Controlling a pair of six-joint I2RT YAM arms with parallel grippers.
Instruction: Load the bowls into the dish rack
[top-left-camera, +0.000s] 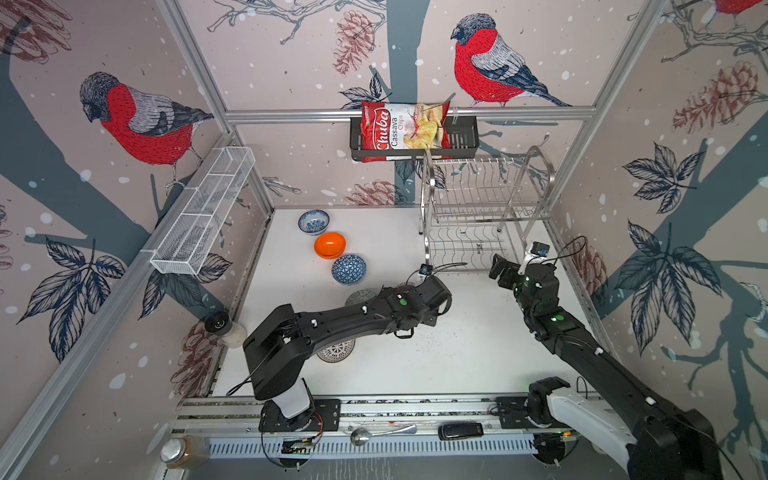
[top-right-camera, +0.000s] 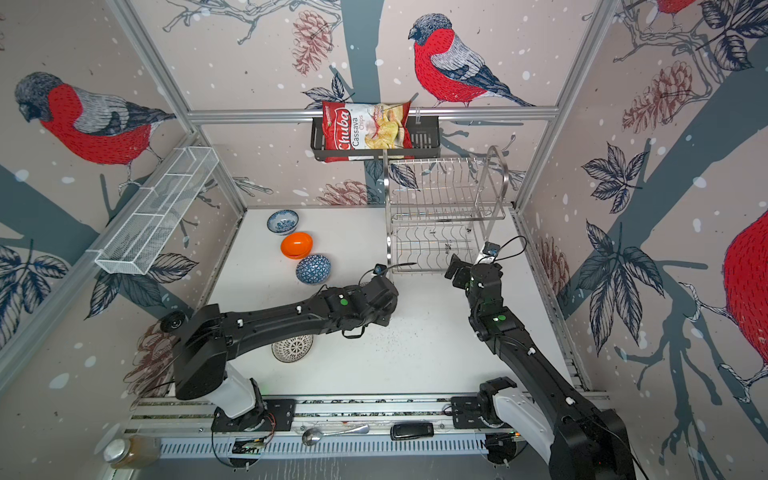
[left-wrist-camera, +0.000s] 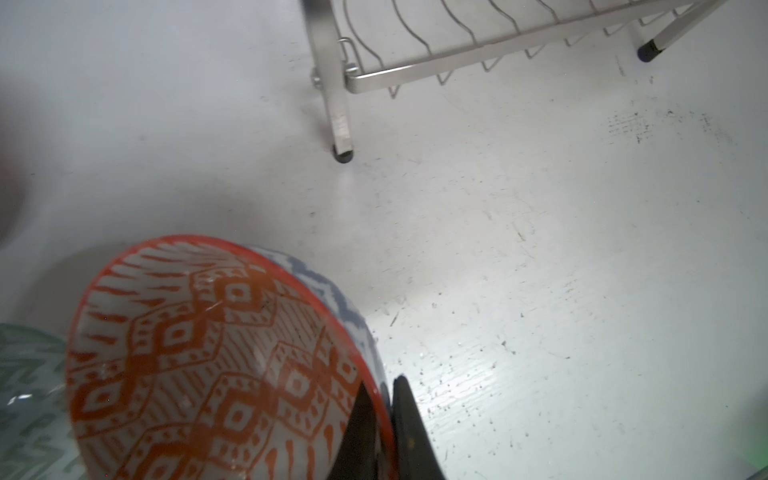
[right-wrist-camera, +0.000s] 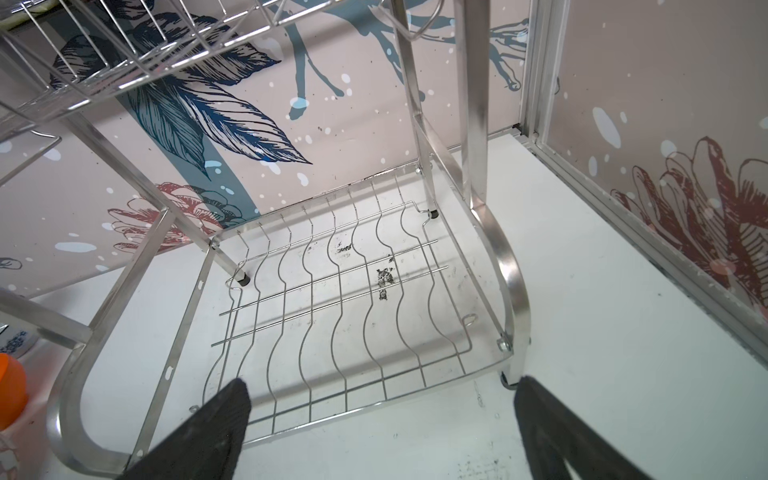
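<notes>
My left gripper (left-wrist-camera: 381, 384) is shut on the rim of a bowl (left-wrist-camera: 216, 357) with an orange pattern inside and grey outside, held tilted above the table short of the dish rack (left-wrist-camera: 415, 70). A grey-green bowl (left-wrist-camera: 25, 395) sits beside it. In a top view the left wrist hides that grip. The blue-floral (top-left-camera: 313, 221), orange (top-left-camera: 330, 244) and blue triangle (top-left-camera: 348, 269) bowls stand in a row on the table, and the black-dotted bowl (top-left-camera: 337, 351) lies under the left arm. My right gripper (right-wrist-camera: 382, 384) is open and empty, facing the empty lower shelf of the dish rack (right-wrist-camera: 332, 291).
A black basket holding a chips bag (top-left-camera: 399, 129) hangs on the back wall above the rack. A white mesh basket (top-left-camera: 203, 212) hangs on the left wall. A shaker (top-left-camera: 224, 328) stands at the left edge. A spoon (top-left-camera: 374, 434) and jar (top-left-camera: 183, 451) lie on the front rail.
</notes>
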